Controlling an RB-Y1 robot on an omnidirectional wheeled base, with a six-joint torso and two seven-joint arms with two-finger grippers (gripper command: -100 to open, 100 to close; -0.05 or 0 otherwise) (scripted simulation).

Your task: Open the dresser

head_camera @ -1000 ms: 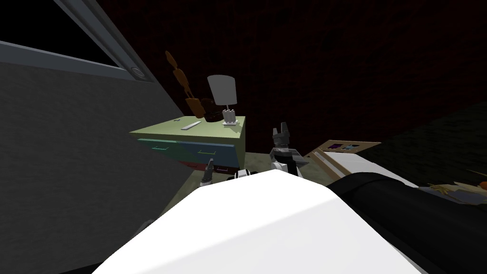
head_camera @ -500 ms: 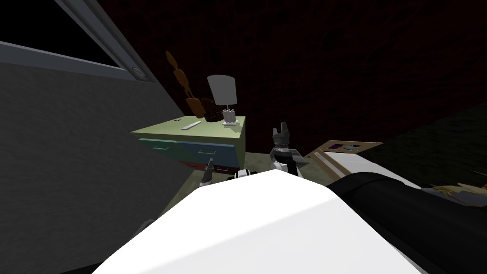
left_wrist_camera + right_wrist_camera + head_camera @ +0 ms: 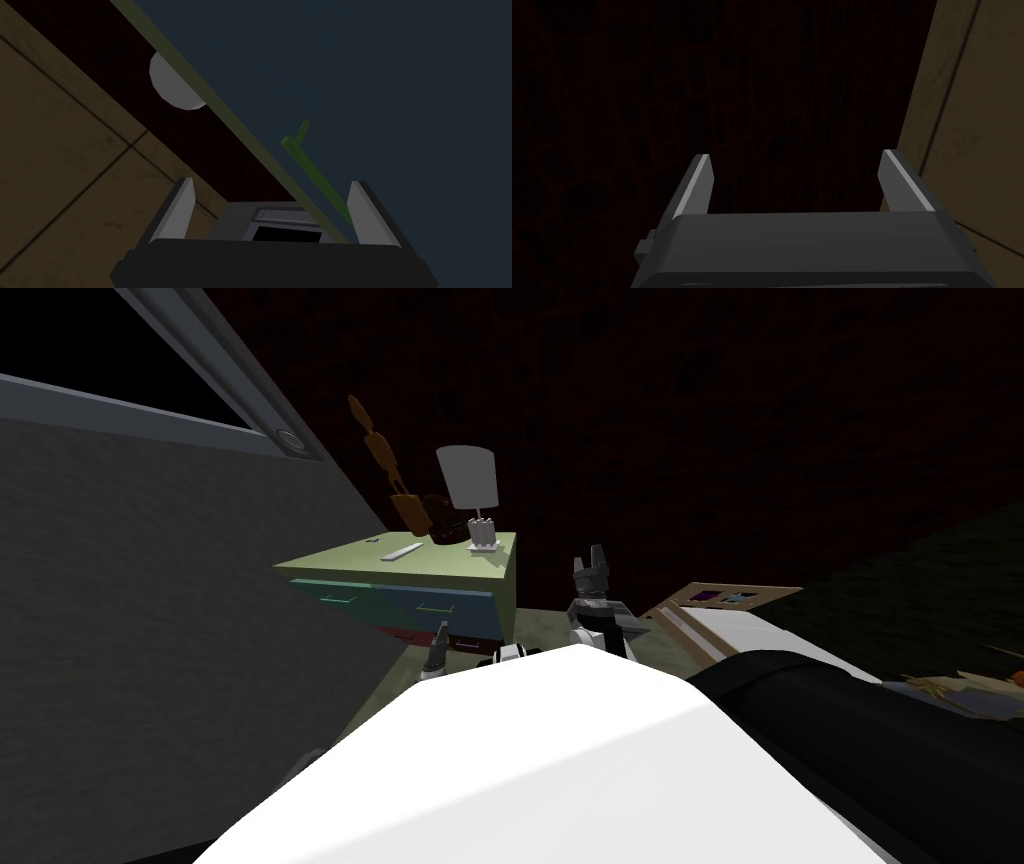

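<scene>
Straight ahead, the dresser (image 3: 420,560) stands just beside the grey wall (image 3: 150,608) on my left. Its pale green top carries a lamp (image 3: 470,478) with a white shade, a flat grey strip (image 3: 402,552) and a dark round object (image 3: 437,510). A chain of brown wooden pieces (image 3: 383,458) rises behind them. The dresser's fronts differ in colour: a teal one toward the wall, a blue drawer front (image 3: 445,606) next to it, and a red one lower down.

The left claw (image 3: 438,634) sits low in front of the blue drawer front and points upward at it. Its wrist view looks up along that dark blue face, past the pale green edge of the top, where the lamp's white shade peeks over. The claw is released, its fingers (image 3: 182,210) standing wide apart. The green handle (image 3: 312,167) slants across the blue face, held off it by a short post. Its lower end lies between the fingers, just beside one of them — whether it touches that finger I cannot tell.

The right claw (image 3: 592,554) is raised to the right of the dresser, well apart from it, and it too is released — its fingers (image 3: 698,182) stand apart with nothing between them. Further right lies a flat wood-rimmed panel (image 3: 722,596).
</scene>
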